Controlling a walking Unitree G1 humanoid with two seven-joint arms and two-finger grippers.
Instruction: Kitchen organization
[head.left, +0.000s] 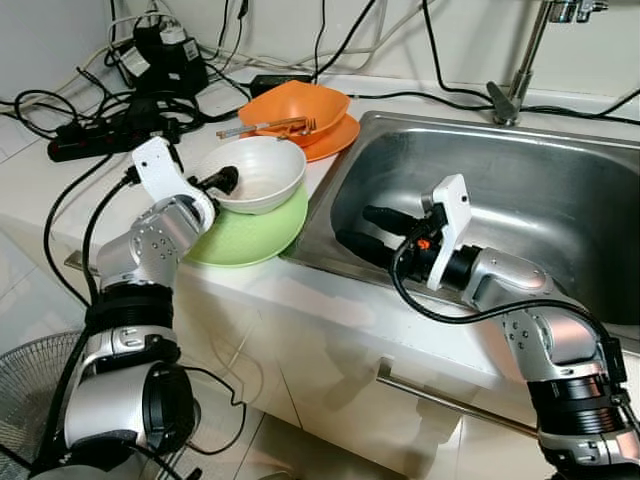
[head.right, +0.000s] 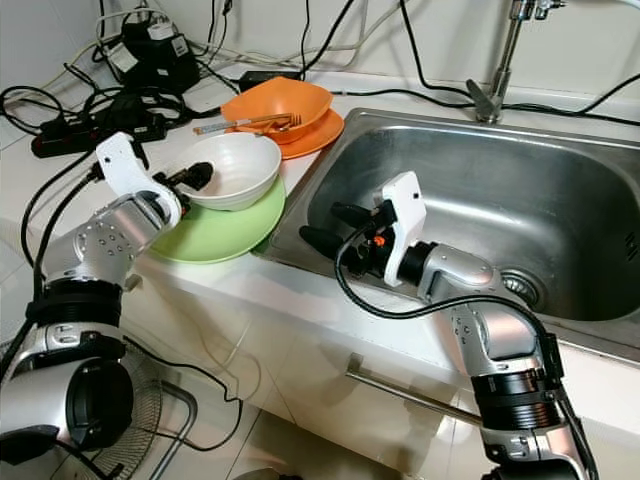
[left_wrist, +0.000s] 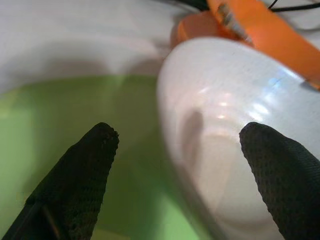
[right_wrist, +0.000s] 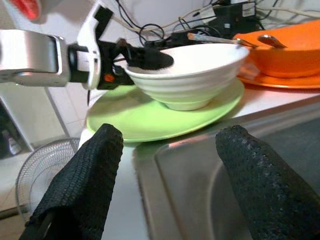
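A white bowl (head.left: 262, 170) sits on a green plate (head.left: 245, 240) at the counter's front, just left of the sink (head.left: 520, 190). My left gripper (head.left: 215, 186) is open and straddles the bowl's near-left rim, one finger (left_wrist: 277, 170) inside the bowl and the other finger (left_wrist: 82, 170) outside over the plate. Behind them an orange bowl (head.left: 295, 103) rests on an orange plate (head.left: 335, 138), with a fork and chopsticks (head.left: 275, 126) across it. My right gripper (head.left: 368, 232) is open with nothing between its fingers, above the sink's front-left edge, pointing toward the green plate (right_wrist: 165, 117).
A faucet (head.left: 515, 85) stands behind the sink and the drain (head.right: 520, 285) lies at its right. A power strip (head.left: 100, 135), adapters and tangled cables cover the counter's back left. A floor fan (head.left: 30, 400) stands below left. A drawer handle (head.left: 450, 400) juts from the cabinet front.
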